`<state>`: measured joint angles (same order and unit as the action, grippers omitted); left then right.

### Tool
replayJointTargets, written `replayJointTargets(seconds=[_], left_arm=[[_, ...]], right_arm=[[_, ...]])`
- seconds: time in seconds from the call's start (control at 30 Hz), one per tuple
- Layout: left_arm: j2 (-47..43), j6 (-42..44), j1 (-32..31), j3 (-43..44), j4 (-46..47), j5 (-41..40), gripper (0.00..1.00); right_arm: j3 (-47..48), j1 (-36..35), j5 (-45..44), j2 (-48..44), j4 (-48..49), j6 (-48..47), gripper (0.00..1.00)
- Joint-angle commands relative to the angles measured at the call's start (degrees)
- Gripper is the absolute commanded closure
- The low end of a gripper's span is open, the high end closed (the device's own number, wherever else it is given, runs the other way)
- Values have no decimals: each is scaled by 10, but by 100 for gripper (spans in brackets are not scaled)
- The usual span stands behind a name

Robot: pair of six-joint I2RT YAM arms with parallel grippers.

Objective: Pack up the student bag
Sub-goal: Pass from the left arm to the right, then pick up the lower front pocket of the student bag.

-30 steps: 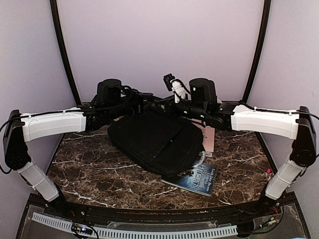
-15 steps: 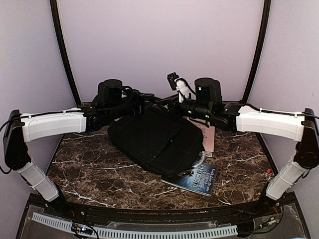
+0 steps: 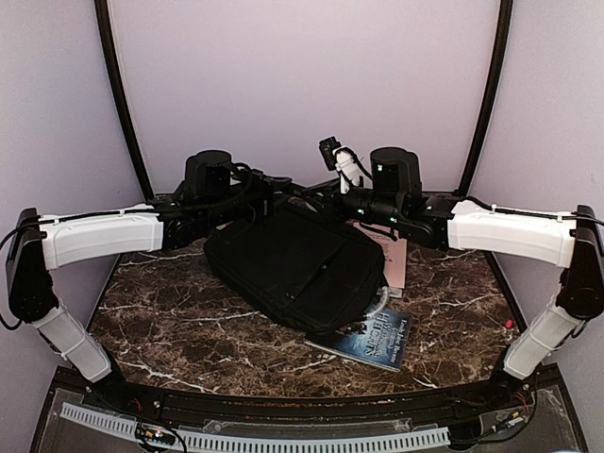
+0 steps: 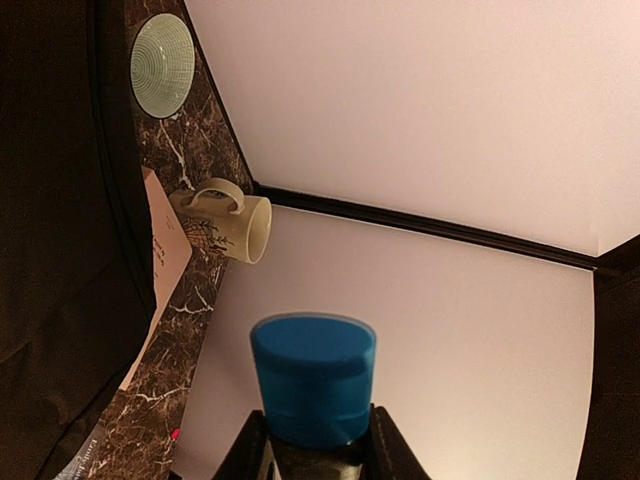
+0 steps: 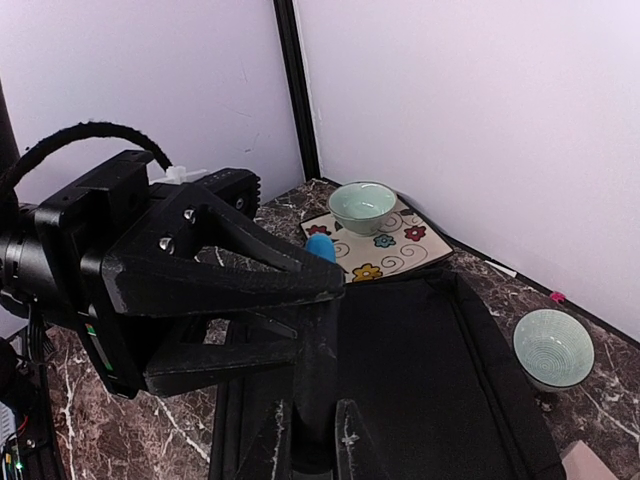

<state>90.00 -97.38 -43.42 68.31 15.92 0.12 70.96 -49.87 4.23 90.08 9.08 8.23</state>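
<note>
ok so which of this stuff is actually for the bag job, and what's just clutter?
Job: bag; blue cylinder held by left gripper; probably the book.
Clutter: mug; plain bowl; ribbed bowl; flowered plate.

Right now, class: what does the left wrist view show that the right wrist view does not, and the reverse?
Only the left wrist view: a cream ceramic mug. Only the right wrist view: a square flowered plate bearing a smooth pale-green bowl. Both: the black fabric backpack, the ribbed pale-green bowl and the blue cylinder.
</note>
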Motion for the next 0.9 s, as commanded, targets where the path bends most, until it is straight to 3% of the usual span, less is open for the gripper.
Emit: replayJointTargets(seconds=[0.0,0.03,0.17,0.27,0.37,0.57,0.87], left_arm=[[-20,24,-1,4,-4,-7,92],[-23,29,-1,4,-7,-6,88],[-45,50,-3,-12,-33,-15,56],[-75,58,-3,-35,-68,-38,39],[-114,78,-2,-58,-106,-73,5],[-168,163,16,-73,-230,-122,2],[-194,335,19,-51,-319,-170,3]], right_arm=[[0,-9,33,-19,29,-4,100],[-1,-9,29,-20,27,-4,100],[-7,-9,5,-32,14,-7,100],[-15,-6,-12,-48,-2,-11,100],[-24,-1,-26,-65,-29,-1,100],[-73,31,-31,-121,-98,40,100],[-135,156,52,-207,-244,126,100]])
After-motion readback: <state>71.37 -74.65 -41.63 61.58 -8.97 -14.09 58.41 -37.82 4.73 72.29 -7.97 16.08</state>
